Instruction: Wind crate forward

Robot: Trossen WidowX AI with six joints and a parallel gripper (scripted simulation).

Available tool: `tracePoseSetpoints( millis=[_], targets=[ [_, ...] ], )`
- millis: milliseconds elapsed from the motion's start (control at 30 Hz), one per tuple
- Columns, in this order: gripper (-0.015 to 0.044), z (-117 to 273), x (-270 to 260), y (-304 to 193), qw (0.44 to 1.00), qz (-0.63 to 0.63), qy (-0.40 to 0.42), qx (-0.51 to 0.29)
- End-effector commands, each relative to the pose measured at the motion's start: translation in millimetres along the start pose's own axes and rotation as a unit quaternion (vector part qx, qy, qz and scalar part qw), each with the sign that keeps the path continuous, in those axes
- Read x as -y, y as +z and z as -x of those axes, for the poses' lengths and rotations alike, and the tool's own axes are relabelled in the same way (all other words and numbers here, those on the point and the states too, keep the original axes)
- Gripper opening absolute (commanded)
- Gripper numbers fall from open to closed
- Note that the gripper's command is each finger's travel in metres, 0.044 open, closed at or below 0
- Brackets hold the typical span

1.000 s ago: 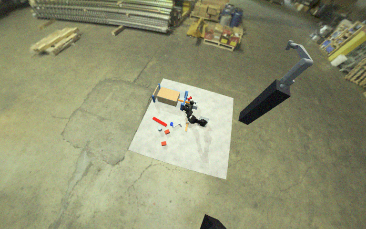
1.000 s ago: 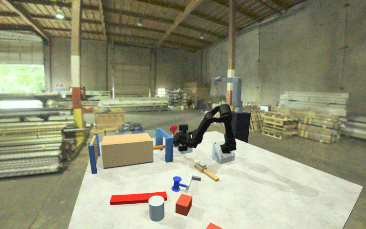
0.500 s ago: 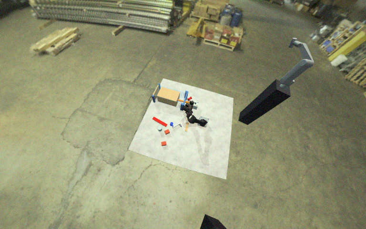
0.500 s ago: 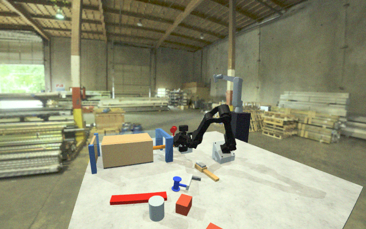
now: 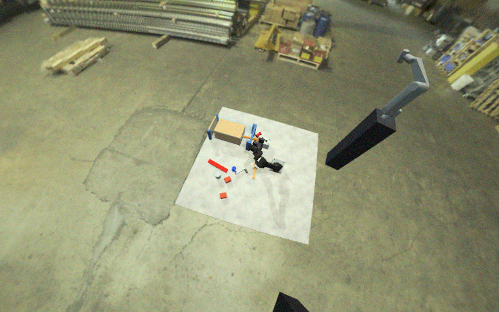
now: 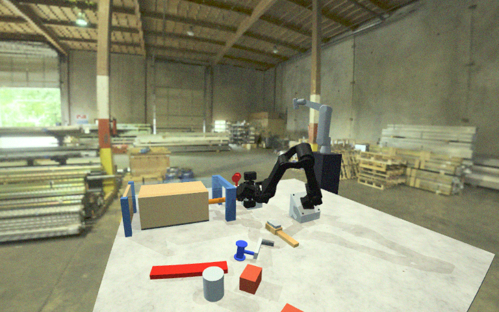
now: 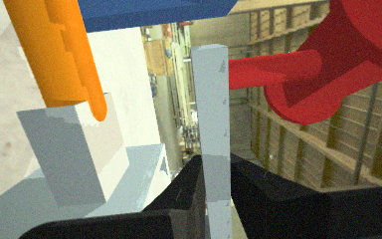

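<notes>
The tan crate (image 5: 229,129) (image 6: 173,207) sits flat in the cubby, with a gap between its front and the blue steel frame (image 5: 253,129) (image 6: 232,205) (image 7: 159,16). An orange strap (image 6: 216,201) (image 7: 52,55) runs through the frame to the grey winch (image 5: 266,145) (image 6: 253,208) (image 7: 62,159). My gripper (image 6: 240,192) (image 7: 211,160) is shut on the grey bar of the red-knob handle (image 5: 258,134) (image 6: 236,177) (image 7: 214,105), beside the winch. The red knob stands out to the right in the wrist view. The handle's key and the winch's round hole are hidden.
A blue-knob crank (image 5: 234,169) (image 6: 240,251), a wooden-handled tool (image 5: 253,173) (image 6: 287,238), a red bar (image 5: 217,165) (image 6: 176,271), a grey cylinder (image 5: 217,175) (image 6: 213,286) and two red blocks (image 5: 227,179) (image 5: 223,195) lie on the bench, away from the winch.
</notes>
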State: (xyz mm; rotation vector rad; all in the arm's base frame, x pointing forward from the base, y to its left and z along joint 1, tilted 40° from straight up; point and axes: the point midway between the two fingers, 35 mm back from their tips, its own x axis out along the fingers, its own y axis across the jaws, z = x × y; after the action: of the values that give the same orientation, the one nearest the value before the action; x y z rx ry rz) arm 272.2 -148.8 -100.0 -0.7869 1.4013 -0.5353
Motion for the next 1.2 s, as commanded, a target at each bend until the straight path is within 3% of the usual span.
tracePoseSetpoints(
  millis=[0, 67, 367, 1167],
  targets=[
    [0.0000, -0.1, -0.1, -0.6, 1.000, -0.002, -0.004, -0.001],
    [0.0000, -0.1, -1.1, -0.6, 1.000, -0.002, -0.004, 0.000],
    [0.0236, 0.0, -1.2, 0.0, 1.000, 0.000, 0.000, 0.001],
    [0.0240, 0.0, -1.2, 0.0, 1.000, 0.000, 0.000, 0.001]
  ],
)
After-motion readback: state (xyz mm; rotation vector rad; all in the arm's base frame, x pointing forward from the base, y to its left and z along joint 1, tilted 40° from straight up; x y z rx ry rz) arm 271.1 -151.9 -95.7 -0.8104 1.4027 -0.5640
